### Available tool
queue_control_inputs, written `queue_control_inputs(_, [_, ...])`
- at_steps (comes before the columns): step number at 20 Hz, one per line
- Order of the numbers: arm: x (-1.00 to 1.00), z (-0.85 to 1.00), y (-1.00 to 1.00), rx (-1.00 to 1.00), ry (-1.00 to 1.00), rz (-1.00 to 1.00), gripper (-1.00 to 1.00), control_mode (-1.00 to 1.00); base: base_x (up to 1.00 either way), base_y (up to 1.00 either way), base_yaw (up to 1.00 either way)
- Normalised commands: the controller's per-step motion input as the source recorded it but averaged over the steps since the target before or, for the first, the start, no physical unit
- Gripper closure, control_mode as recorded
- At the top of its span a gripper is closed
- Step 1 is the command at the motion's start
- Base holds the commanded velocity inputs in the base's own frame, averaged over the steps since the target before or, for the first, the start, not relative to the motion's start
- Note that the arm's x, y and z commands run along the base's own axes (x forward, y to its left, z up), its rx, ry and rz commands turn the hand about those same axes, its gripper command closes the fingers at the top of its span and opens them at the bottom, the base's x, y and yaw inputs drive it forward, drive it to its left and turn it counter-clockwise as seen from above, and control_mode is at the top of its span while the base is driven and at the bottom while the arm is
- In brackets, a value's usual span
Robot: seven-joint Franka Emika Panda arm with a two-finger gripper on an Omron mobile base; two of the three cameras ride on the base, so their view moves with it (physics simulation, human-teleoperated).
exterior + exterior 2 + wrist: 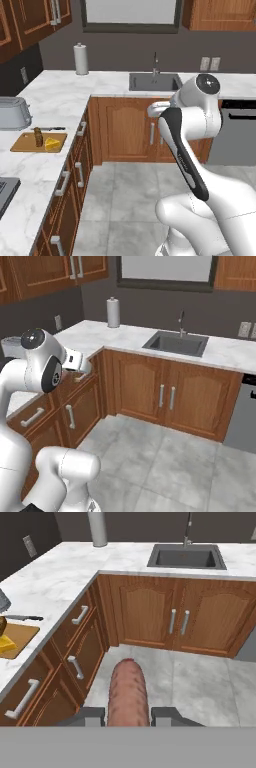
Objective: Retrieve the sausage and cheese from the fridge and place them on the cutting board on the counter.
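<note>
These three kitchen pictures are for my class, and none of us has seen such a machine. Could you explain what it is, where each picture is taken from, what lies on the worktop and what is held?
The machine is a white robot arm on a driving base, in a rendered kitchen. Two pictures come from cameras behind the arm, to its left and right. The third looks along its end effector, which is shut on the sausage, a reddish-brown cylinder held over the floor. On the marble counter lies the cutting board with the yellow cheese and a dark brown piece on it. Beside the board are a knife and a toaster; farther back stand a paper towel roll and a sink.
</note>
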Motion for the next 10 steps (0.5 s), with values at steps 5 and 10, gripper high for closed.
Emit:
queue_control_inputs(5, [0.00, 0.00, 0.00, 0.00, 0.00, 0.00, 1.00, 1.00, 0.81, 0.00, 0.37])
queue_control_inputs(10, [0.00, 0.00, 0.00, 0.00, 0.00, 0.00, 1.00, 1.00, 0.78, 0.00, 0.40])
